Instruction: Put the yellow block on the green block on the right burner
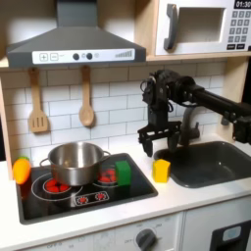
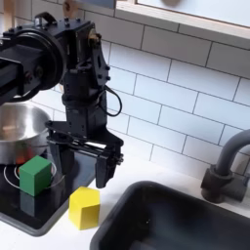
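Note:
The yellow block (image 1: 161,172) (image 2: 85,207) rests on the white counter between the hob and the sink. The green block (image 1: 123,173) (image 2: 36,174) stands on the right burner (image 1: 104,178) of the black hob, near the hob's right edge in the first exterior view. My gripper (image 1: 160,147) (image 2: 78,166) hangs open, pointing down, a little above the yellow block, with nothing between its fingers. It touches neither block.
A steel pot (image 1: 75,162) (image 2: 14,132) stands on the hob beside the green block. A rounded yellow-orange toy (image 1: 21,170) lies at the hob's left edge. The dark sink (image 1: 211,162) (image 2: 166,220) and its faucet (image 2: 227,171) are close by the yellow block.

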`<state>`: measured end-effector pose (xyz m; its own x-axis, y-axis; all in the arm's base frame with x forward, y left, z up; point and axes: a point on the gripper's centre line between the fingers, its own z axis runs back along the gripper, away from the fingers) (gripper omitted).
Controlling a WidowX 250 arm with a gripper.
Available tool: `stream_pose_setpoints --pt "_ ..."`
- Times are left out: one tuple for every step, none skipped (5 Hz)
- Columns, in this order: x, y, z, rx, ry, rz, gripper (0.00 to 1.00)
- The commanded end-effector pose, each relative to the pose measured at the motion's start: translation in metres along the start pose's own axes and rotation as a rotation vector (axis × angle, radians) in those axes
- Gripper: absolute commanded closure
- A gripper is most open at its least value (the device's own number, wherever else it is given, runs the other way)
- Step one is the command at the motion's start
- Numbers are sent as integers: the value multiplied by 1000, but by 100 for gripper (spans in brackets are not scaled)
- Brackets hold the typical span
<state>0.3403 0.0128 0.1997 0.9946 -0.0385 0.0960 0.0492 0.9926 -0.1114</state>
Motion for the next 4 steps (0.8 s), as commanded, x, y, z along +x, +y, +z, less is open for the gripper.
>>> stream_pose_setpoints --pt "0 0 0 0 0 0 0" --pt "-3 -1 -9 10 13 -10 0" --pt "-5 -4 -15 9 23 -22 0" --pt "-6 -9 -23 0 35 -43 0"
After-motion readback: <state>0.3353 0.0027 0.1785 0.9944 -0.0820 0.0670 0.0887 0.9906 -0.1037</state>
